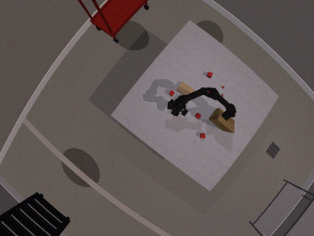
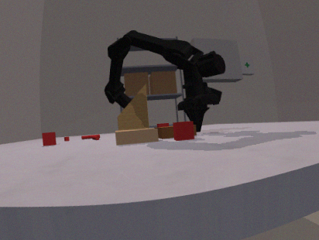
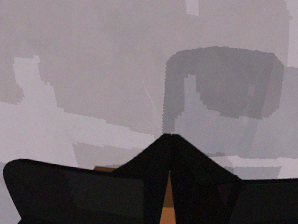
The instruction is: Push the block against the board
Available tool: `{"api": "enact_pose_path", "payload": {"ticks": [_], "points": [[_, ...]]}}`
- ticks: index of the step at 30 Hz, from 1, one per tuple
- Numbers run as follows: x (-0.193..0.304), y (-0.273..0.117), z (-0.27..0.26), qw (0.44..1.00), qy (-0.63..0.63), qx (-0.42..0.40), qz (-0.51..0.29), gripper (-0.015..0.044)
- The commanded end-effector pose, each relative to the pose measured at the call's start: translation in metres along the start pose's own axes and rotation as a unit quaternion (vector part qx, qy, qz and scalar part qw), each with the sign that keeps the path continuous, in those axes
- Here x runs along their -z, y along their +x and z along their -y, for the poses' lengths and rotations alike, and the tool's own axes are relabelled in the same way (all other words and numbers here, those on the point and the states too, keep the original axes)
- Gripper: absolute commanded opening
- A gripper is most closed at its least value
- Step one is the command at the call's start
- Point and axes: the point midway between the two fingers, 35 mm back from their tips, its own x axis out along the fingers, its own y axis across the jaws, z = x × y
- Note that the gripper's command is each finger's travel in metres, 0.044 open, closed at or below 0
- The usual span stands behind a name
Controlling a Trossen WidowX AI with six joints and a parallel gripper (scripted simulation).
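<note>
The board, a light tan flat piece [image 1: 185,87] [image 2: 137,137], lies on the table, partly under the arm in the top view. The square block, darker brown [image 2: 166,132] [image 3: 168,216], lies beyond the board's right end in the exterior view, partly behind a red cube. The arm hides it in the top view. My gripper [image 2: 199,130] [image 3: 170,141] is shut and empty, its tips low near the table by the block's right end in the exterior view. In the wrist view the fingers cover most of the block. Whether block and board touch, or fingers and block touch, is unclear.
A red cube [image 1: 171,93] [image 2: 183,131] is close to the board and block. Other red cubes [image 1: 198,115] [image 1: 203,135] [image 1: 209,74] lie around the arm. A large tan wedge [image 1: 222,123] [image 2: 135,114] stands by the arm's base. A red elongated piece [image 2: 90,137] lies flat.
</note>
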Motion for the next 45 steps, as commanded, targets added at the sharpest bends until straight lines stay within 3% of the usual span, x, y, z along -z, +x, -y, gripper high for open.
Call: {"api": "enact_pose_path", "payload": {"ticks": [1,24,45], "points": [[0.004,0.000,0.000,1.000,-0.002,0.001,-0.002,0.0000],[0.023,0.000,0.000,1.000,-0.003,0.001,-0.003,0.0000],[-0.009,-0.001,0.001,1.000,-0.002,0.001,-0.001,0.0000]]}}
